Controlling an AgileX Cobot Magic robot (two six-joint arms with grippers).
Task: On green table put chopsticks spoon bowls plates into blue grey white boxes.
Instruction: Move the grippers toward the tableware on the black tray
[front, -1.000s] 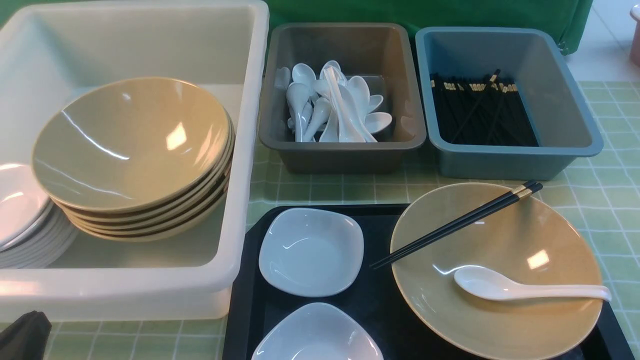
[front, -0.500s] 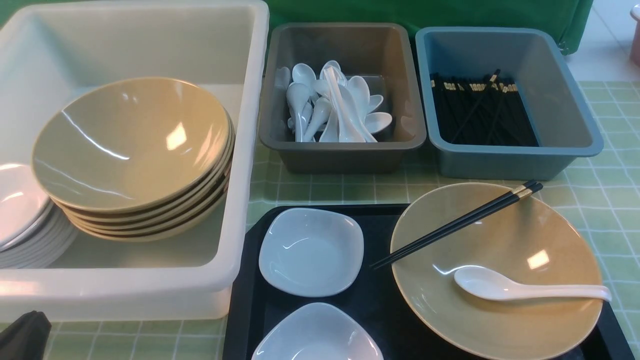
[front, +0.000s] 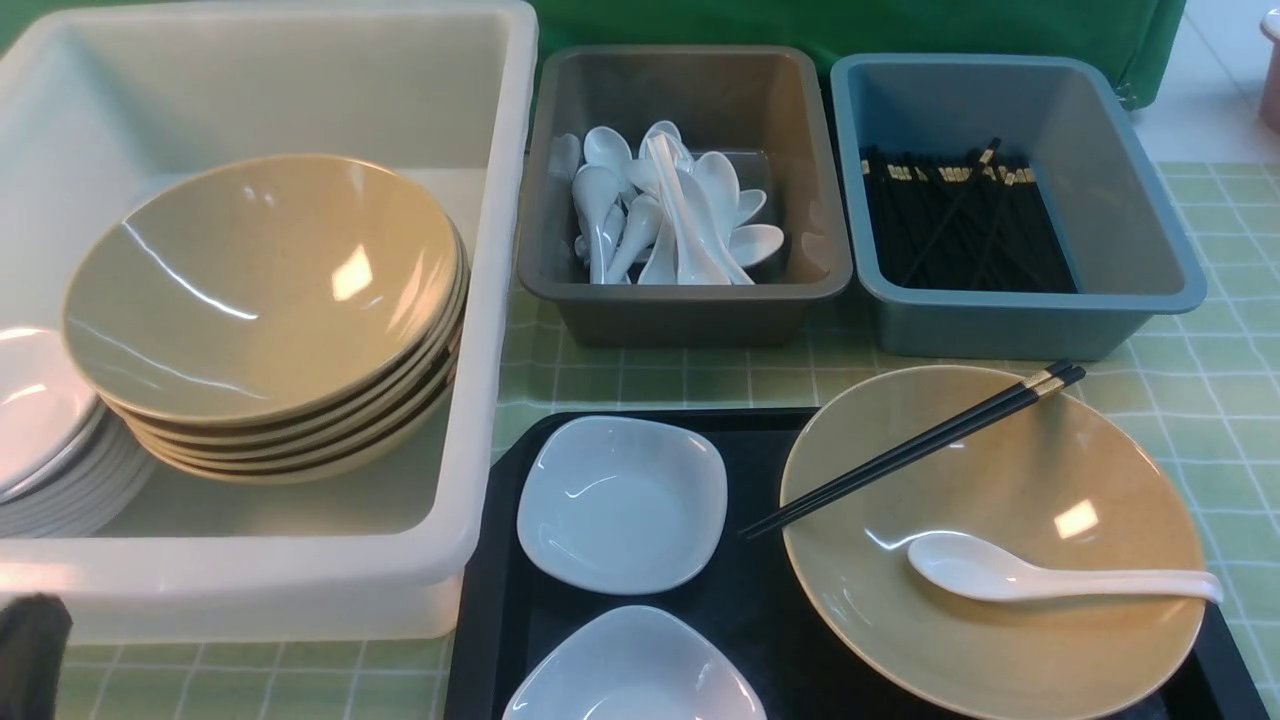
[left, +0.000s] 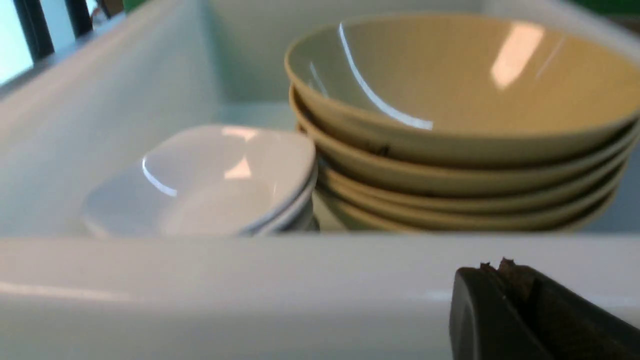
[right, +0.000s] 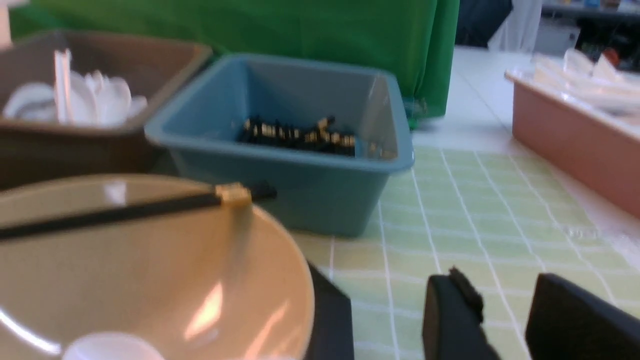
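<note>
On the black tray, a tan bowl (front: 1000, 600) holds black chopsticks (front: 915, 450) across its rim and a white spoon (front: 1050, 578). Two white plates (front: 620, 505) (front: 635, 675) lie left of it. The white box (front: 490, 330) holds stacked tan bowls (front: 260, 290) and white plates (front: 40, 430). The grey box (front: 685, 300) holds spoons, the blue box (front: 1030, 325) chopsticks. My left gripper (left: 495, 267) is shut and empty, just outside the white box's near wall (left: 250, 290). My right gripper (right: 500, 292) is open and empty above the green table (right: 450, 210), right of the bowl (right: 150, 270).
The black tray (front: 760, 620) lies on the checked cloth in front of the grey and blue boxes. A pinkish tub (right: 575, 130) with white items stands far right. A green curtain (front: 850, 25) hangs behind the boxes.
The left gripper at the bottom left corner of the front view has shifted a little to the left. Nothing on the table has moved.
</note>
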